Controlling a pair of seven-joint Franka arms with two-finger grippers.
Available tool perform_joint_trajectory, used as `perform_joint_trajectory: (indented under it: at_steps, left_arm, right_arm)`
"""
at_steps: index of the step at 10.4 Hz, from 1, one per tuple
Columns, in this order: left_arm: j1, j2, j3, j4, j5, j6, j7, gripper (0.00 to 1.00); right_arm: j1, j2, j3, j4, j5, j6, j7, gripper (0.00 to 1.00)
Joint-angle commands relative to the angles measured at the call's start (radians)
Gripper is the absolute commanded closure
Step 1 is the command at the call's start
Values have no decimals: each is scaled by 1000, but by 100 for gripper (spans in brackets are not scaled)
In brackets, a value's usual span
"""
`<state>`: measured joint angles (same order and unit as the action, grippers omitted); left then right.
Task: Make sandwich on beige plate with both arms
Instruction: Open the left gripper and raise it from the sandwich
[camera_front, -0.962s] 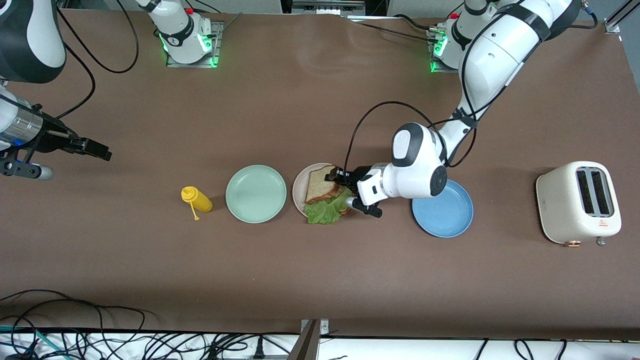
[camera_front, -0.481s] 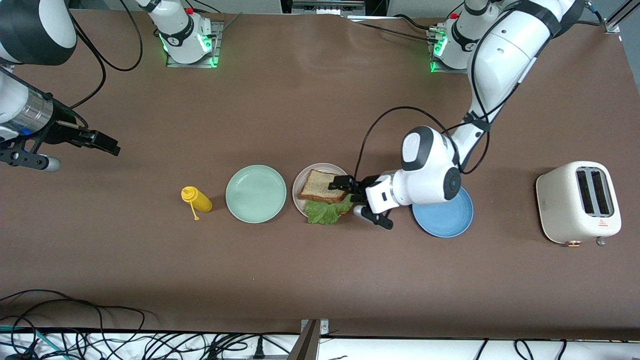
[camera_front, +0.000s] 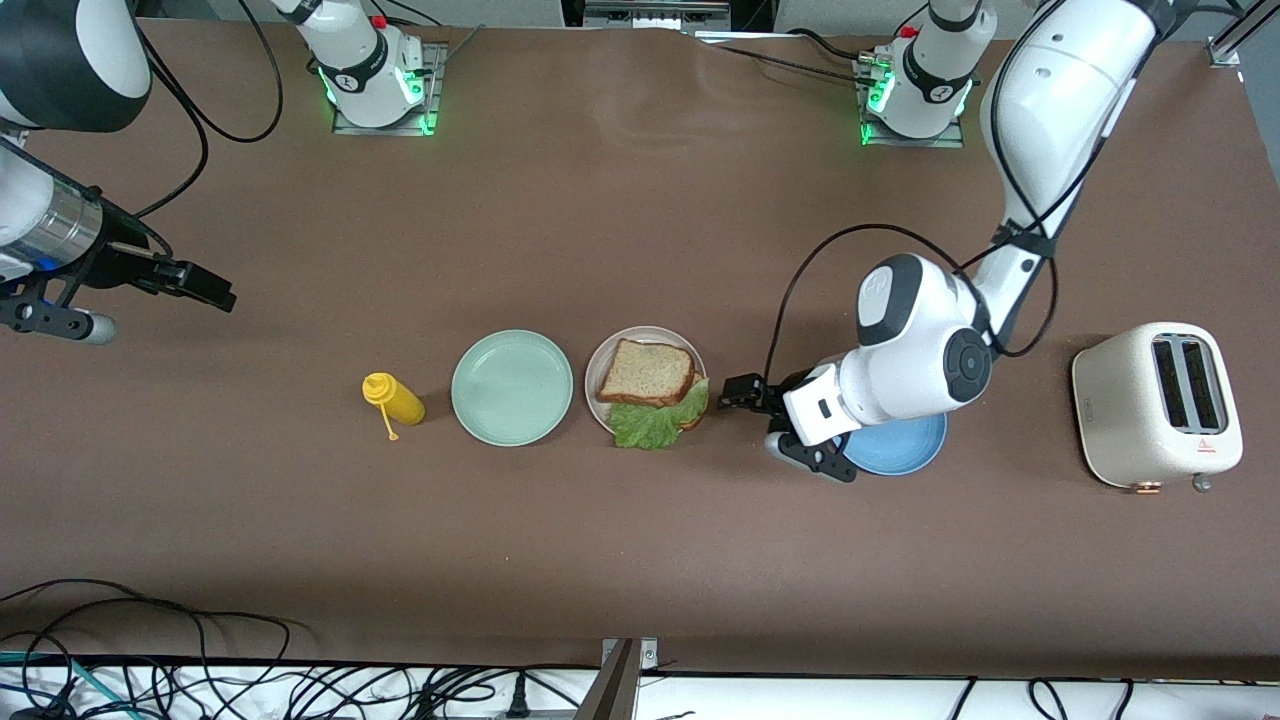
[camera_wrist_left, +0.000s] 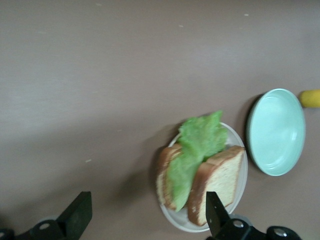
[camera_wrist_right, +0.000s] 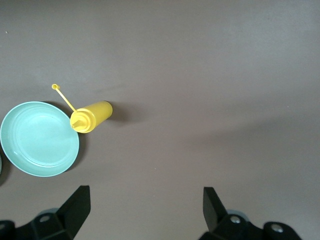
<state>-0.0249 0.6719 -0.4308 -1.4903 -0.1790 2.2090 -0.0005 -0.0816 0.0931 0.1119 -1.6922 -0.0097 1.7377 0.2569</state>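
The sandwich (camera_front: 647, 374) lies on the beige plate (camera_front: 598, 392): a brown toast slice on top, and ruffled green lettuce (camera_front: 652, 424) spilling over the rim toward the front camera. In the left wrist view the sandwich (camera_wrist_left: 218, 176) shows two slices with lettuce (camera_wrist_left: 194, 150) between, on the beige plate (camera_wrist_left: 186, 224). My left gripper (camera_front: 742, 392) (camera_wrist_left: 147, 212) hangs open and holds nothing, just off the plate's edge toward the left arm's end, beside the blue plate. My right gripper (camera_front: 200, 290) (camera_wrist_right: 145, 202) waits open over bare table at the right arm's end.
A mint-green plate (camera_front: 511, 387) (camera_wrist_right: 39, 138) sits beside the beige plate, with a yellow squeeze bottle (camera_front: 395, 398) (camera_wrist_right: 92, 116) lying past it. A blue plate (camera_front: 900, 450) lies partly under the left wrist. A cream toaster (camera_front: 1158, 405) stands at the left arm's end. Cables run along the table's near edge.
My left gripper opened and let go of the top toast slice, which now lies flat on the lettuce. It drew back off the beige plate toward the blue plate. The right arm shifted slightly.
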Motion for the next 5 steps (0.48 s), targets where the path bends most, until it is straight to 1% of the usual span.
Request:
perform_joint_trajectory:
  at_steps: [1,2,4,5]
  left_arm:
    - [5,-121,17,-19,203,-156,-133,0]
    - [41,-165,15,-16,240,-222,-156,0]
    - [106,-288,15,-16,240,-300,-167,0]
    - [147,-345,9,-16,239,-361,-168,0]
  right_arm:
    - [-3,-9,2,3,-16,-6,8,0]
    - [-4,-9,0,3,-15,-4,8,0]
    - [-4,-1,0,25,-15,-4,7,0]
    - [-4,4,0,26,-16,-4,7,0]
